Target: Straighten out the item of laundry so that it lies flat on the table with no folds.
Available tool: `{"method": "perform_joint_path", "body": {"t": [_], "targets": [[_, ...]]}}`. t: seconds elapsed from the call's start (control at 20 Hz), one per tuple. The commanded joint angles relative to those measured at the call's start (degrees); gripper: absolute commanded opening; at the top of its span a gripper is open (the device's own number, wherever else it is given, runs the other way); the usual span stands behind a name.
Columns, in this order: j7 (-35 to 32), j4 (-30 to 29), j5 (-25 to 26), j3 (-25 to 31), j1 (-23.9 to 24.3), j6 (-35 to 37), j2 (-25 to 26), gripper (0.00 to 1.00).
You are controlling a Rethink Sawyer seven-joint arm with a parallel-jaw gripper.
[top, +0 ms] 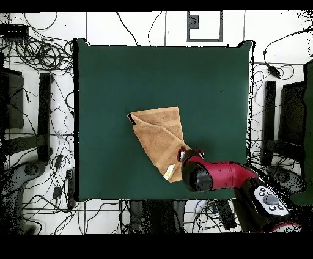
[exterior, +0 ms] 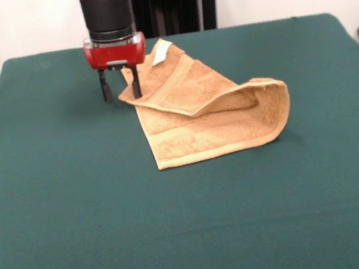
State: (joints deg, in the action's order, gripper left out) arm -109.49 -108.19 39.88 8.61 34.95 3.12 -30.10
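Claw (exterior: 119, 88) hung spread at the folded towel's (exterior: 211, 111) far edge on the bench (exterior: 75, 202), likely poised to pinch and unfold it.

I read this as a robotics lab, green-clothed table (top: 122, 73) on white floor (top: 147, 27), cable tangles (top: 43, 55) round it, black equipment stands (top: 44, 110) beside, red arm (top: 223, 176) over the far edge
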Motion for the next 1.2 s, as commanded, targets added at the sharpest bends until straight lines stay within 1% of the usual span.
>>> {"method": "perform_joint_path", "body": {"t": [0.05, 0.3, 0.4, 0.45, 1.2], "targets": [[-3.0, -0.5, 0.5, 5.0, -0.5, 0.3, 1.9, 1.00], [-2.9, -0.1, 1.0, 5.4, -0.1, -0.9, 2.9, 1.00], [-3.1, -0.2, 1.7, 5.8, 0.4, -2.8, 3.4, 1.00], [-3.1, -0.1, 1.8, 5.9, 0.4, -3.0, 3.5, 0.00], [-2.1, 0.6, 2.6, 6.2, 0.3, -2.7, 3.4, 0.00]]}}
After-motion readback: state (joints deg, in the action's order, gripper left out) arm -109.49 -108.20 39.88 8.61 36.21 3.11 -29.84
